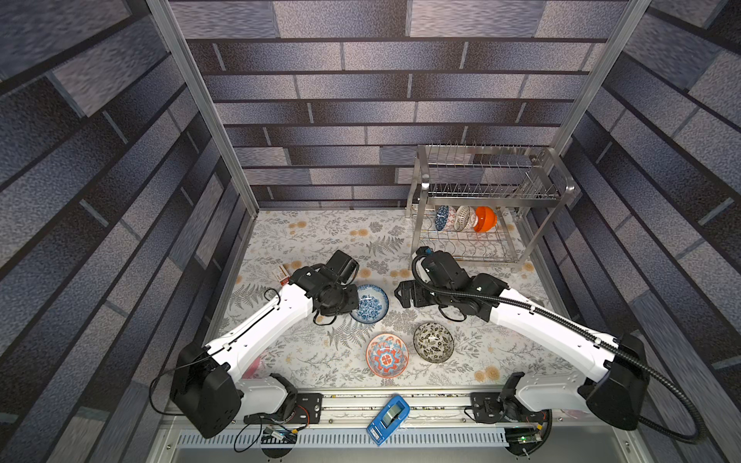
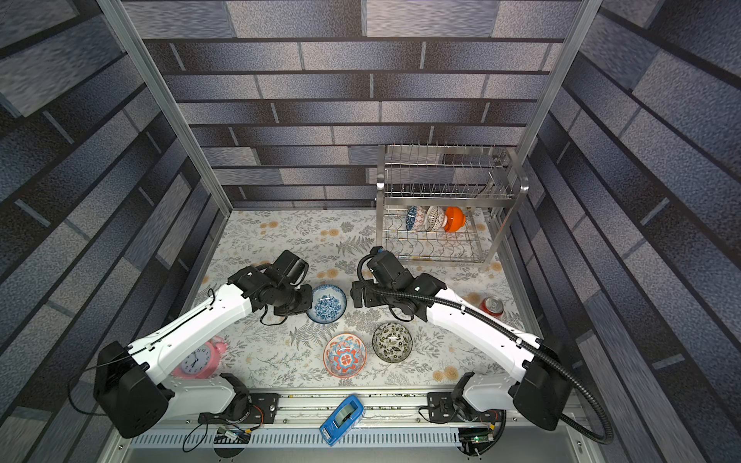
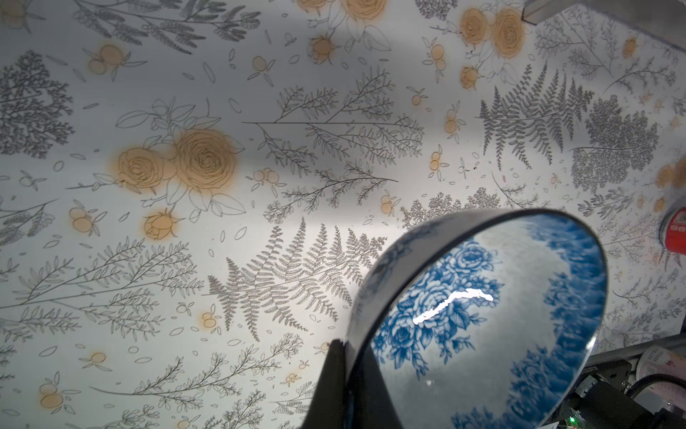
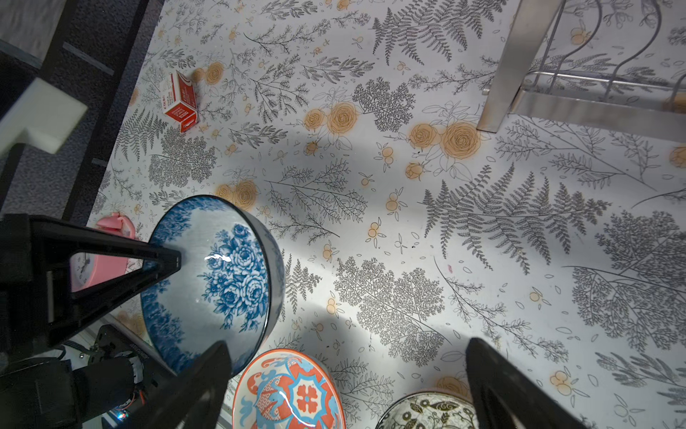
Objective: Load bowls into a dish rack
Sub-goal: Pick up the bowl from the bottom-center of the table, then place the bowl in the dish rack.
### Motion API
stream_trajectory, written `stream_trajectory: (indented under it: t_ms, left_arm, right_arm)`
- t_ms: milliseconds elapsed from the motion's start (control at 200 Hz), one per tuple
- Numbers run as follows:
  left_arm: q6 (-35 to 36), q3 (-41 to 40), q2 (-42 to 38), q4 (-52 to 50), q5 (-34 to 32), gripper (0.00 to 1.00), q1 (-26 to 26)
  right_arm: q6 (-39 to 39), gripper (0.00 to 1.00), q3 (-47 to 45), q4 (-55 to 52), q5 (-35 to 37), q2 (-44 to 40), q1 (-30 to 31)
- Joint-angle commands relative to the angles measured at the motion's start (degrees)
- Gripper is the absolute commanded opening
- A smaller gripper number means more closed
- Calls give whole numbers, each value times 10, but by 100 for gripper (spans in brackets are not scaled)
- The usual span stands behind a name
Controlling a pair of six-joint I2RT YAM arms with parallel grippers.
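tbl (image 1: 320, 240): blue-floral bowl (image 1: 372, 305) in l claw (image 3: 350, 356)

— How many bowls (image 1: 485, 219) are sitting in the dish rack (image 1: 422, 180)?
— Three are standing inside it, three are showing outside it. One clock (image 2: 196, 358), one can (image 2: 492, 306) and one box (image 1: 280, 274) are sitting outside too.

Nothing could be read with certainty. The small red-and-white box (image 4: 180, 99) carried white lettering on its red panels, and the red can (image 3: 676, 233) bore pale print on its side, but both were too blurred to make out. The pink alarm clock (image 2: 196, 358) showed dark numerals ringing its white dial, too small to read one by one, and a faint stamped mark on the front bottom rail of the dish rack (image 2: 465, 264) was likewise illegible.
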Motion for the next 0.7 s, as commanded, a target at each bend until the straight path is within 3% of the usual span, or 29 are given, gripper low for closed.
stream_trajectory:
  t_ms: [0,306,696]
  left_arm:
    - [34,38,15,24,29,0,2]
    - [44,54,57,49,57,0,2]
    - [43,54,59,54,63,0,-3]
  right_arm:
    - [-13,100,26,-41,2,8,5]
    - [-30,95,52,-63,-44,41,5]
    - [-28,66,75,-58,-78,97,5]
